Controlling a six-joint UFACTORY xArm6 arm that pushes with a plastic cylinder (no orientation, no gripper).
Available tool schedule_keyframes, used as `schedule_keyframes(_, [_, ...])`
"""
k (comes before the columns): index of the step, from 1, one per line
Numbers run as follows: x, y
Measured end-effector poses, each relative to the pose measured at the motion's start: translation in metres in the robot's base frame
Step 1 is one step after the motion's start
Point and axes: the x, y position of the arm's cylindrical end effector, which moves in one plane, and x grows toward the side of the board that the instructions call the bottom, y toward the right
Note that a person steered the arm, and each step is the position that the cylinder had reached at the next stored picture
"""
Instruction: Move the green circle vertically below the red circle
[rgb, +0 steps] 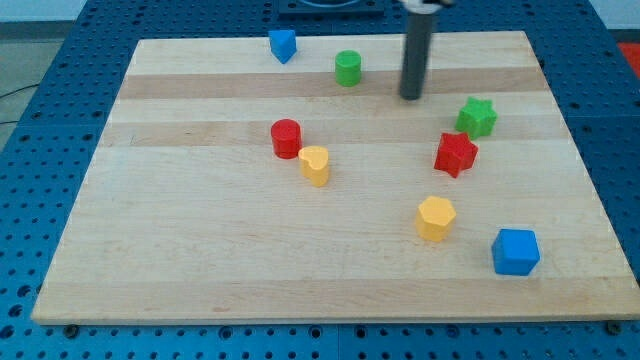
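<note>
The green circle (347, 68) is a short green cylinder near the view's top, a little right of centre. The red circle (286, 138) is a short red cylinder left of centre, well below and left of the green one. My tip (411, 96) is the lower end of the dark rod, standing to the right of the green circle and slightly below it, apart from it with a clear gap. It touches no block.
A yellow heart block (315, 165) sits against the red circle's lower right. A blue block (283, 45) lies at the top. A green star (477, 117), red star (456, 154), yellow hexagon (435, 218) and blue cube (515, 251) lie at the right.
</note>
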Motion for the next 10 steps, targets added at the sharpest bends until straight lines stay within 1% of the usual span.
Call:
schedule_keyframes(1, [-0.047,-0.061])
schedule_keyframes(2, [-0.05,-0.205])
schedule_keyframes(3, [-0.049,-0.263])
schedule_keyframes(4, [-0.067,-0.349])
schedule_keyframes(5, [-0.124,-0.313])
schedule_keyframes(6, [-0.12,-0.374])
schedule_keyframes(7, [-0.077,-0.424])
schedule_keyframes(8, [-0.038,-0.369])
schedule_keyframes(9, [-0.028,-0.313])
schedule_keyframes(10, [0.002,-0.31])
